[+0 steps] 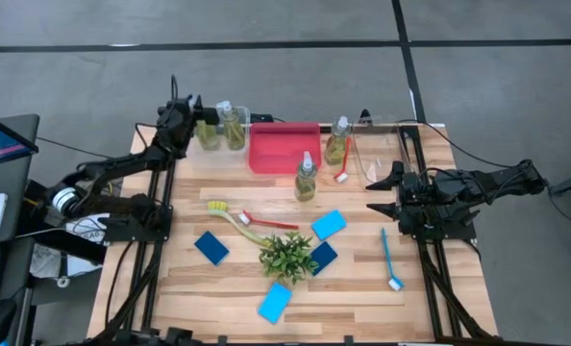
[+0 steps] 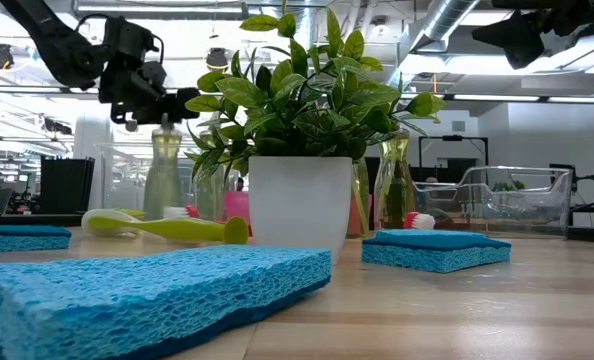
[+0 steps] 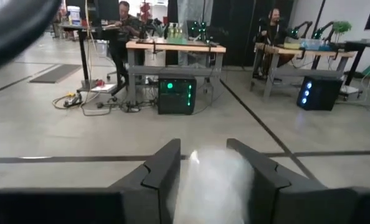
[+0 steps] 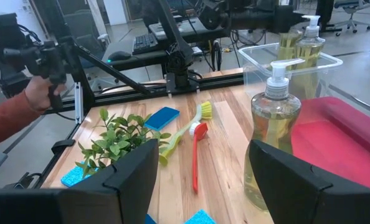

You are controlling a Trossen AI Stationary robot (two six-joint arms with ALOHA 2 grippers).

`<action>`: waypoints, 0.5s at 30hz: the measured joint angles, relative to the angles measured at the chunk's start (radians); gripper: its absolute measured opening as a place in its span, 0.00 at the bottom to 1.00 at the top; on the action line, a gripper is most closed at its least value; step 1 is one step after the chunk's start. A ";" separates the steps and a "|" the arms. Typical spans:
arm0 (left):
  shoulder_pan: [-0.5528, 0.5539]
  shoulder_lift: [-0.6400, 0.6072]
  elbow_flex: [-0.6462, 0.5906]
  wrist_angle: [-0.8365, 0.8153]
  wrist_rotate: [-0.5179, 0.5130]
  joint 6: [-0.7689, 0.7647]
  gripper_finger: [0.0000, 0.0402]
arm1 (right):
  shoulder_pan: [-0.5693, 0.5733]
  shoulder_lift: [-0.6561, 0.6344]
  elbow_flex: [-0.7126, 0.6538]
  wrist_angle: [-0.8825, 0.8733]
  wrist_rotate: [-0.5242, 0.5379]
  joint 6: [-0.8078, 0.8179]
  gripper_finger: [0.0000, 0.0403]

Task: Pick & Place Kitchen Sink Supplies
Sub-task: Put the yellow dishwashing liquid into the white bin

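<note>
I see my left gripper at the upper left of the overhead frame, at the far table edge. Its fingers sit around the pump top of a soap bottle in the clear bin, though I cannot tell if they grip. A second bottle stands beside it. My right gripper waits at the right with its fingers spread and nothing between them. A third bottle stands before the red bin. Brushes and sponges crowd the plant at mid-table.
</note>
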 joint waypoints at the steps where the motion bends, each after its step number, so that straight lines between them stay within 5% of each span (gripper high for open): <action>1: 0.000 0.009 0.001 0.003 -0.001 -0.001 0.32 | 0.000 0.000 0.000 0.000 0.000 0.000 0.61; 8: -0.009 0.046 0.003 0.006 -0.004 0.005 0.24 | 0.000 0.000 0.000 0.000 0.000 -0.001 0.61; 15: -0.020 0.018 -0.002 -0.020 -0.003 0.011 0.35 | 0.000 0.000 0.000 0.000 0.000 -0.001 0.61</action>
